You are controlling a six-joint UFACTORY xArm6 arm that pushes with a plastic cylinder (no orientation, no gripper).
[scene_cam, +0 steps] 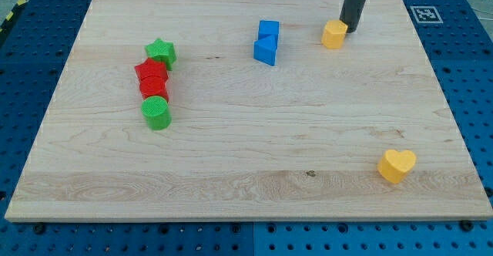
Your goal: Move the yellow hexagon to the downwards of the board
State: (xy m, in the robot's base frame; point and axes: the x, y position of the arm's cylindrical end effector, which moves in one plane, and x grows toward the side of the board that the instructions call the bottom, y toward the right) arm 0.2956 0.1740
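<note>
The yellow hexagon lies near the view's top, right of centre, on the wooden board. My tip stands just to the hexagon's upper right, touching or almost touching its edge. The dark rod rises from there out of the view's top.
A yellow heart lies at the lower right. Two blue blocks stand together left of the hexagon. At the left a green star, two red blocks and a green cylinder form a column. A marker tag sits at the top right corner.
</note>
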